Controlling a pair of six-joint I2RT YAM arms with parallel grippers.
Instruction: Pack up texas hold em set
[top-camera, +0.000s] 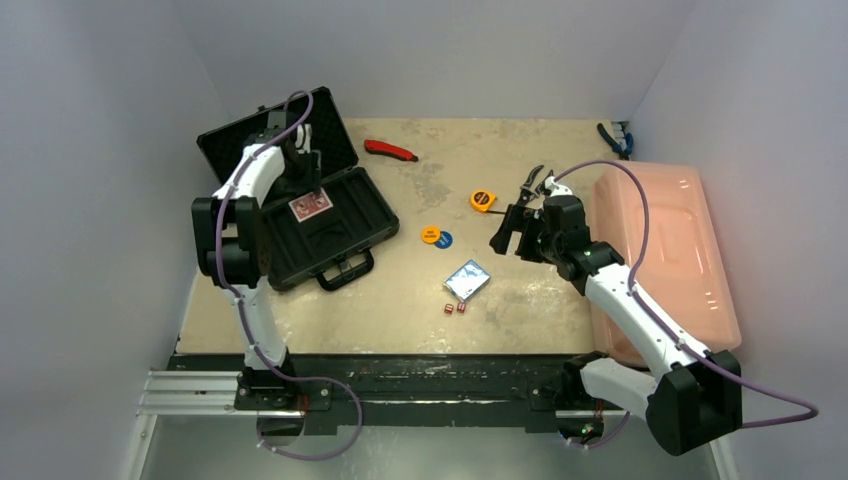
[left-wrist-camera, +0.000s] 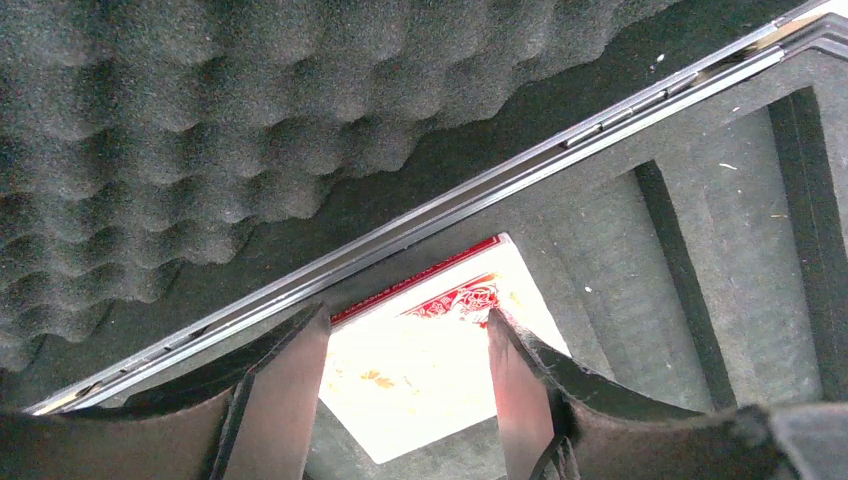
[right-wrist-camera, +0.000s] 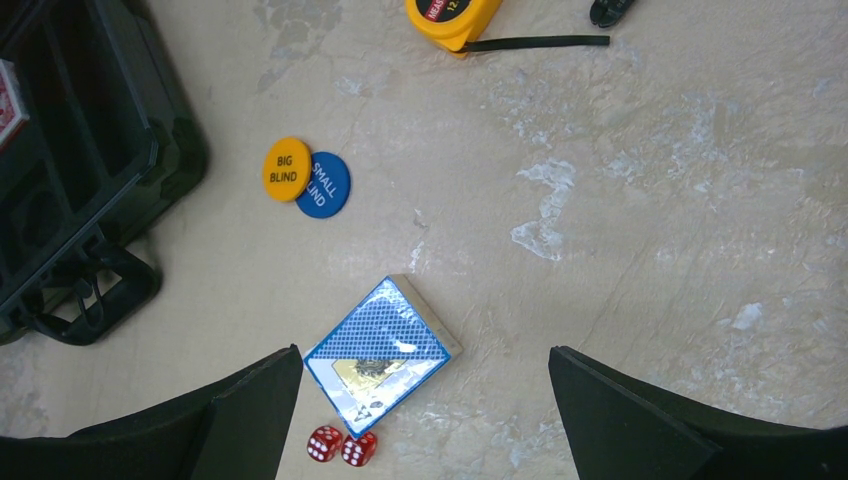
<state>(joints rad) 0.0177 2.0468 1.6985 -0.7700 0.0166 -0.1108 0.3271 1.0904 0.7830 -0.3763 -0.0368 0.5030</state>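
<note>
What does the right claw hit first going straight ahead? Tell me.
Most likely the blue card deck, lying between the open right claw's fingers; depth is unclear, so maybe bare table beside it.

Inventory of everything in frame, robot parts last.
briefcase: 1, black, open, table left
red deck: 1, red, in briefcase
blue deck: 1, blue, table centre
discs: 2, orange and blue, overlapping, mid-table
dice: 2, red, beside blue deck
tape measure: 1, yellow, mid-table
utility knife: 1, red, far side
black pliers: 1, black, by tape measure
blue pliers: 1, blue, far-right corner
bin: 1, pink, table right
left end effector: 1, black, astride red deck
right end effector: 1, black, open above blue deck
</note>
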